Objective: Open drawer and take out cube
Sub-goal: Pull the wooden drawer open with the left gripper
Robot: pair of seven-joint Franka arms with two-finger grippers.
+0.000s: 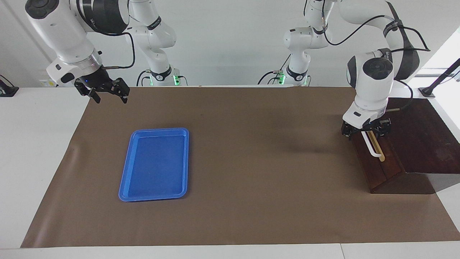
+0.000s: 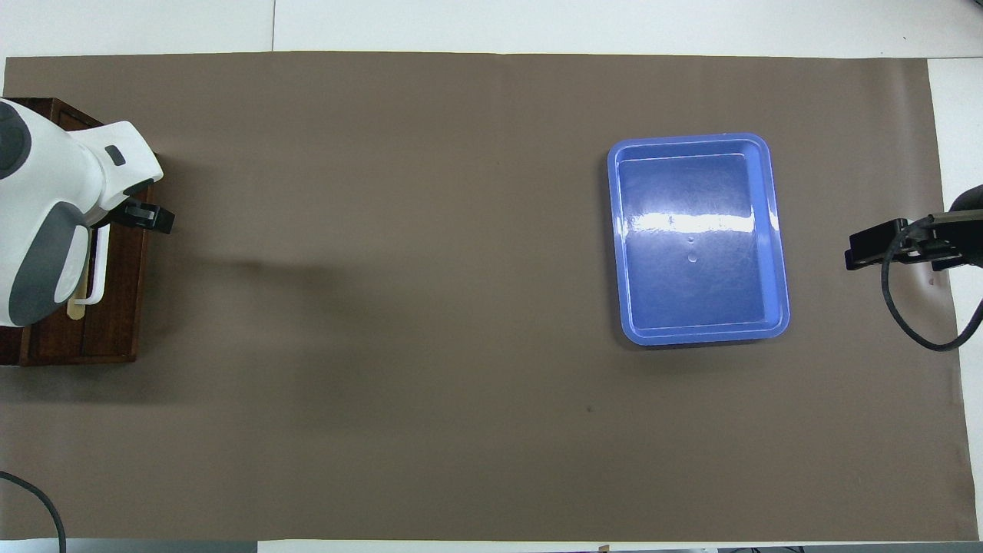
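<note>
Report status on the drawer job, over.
Left gripper open over drawer handle. Right gripper open, waiting. Drawer shut, cube unseen. Nothing blocking.

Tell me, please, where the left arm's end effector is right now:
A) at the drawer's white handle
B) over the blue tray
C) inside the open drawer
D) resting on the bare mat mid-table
A: the left end effector sits open at the white handle of the shut drawer.
</note>
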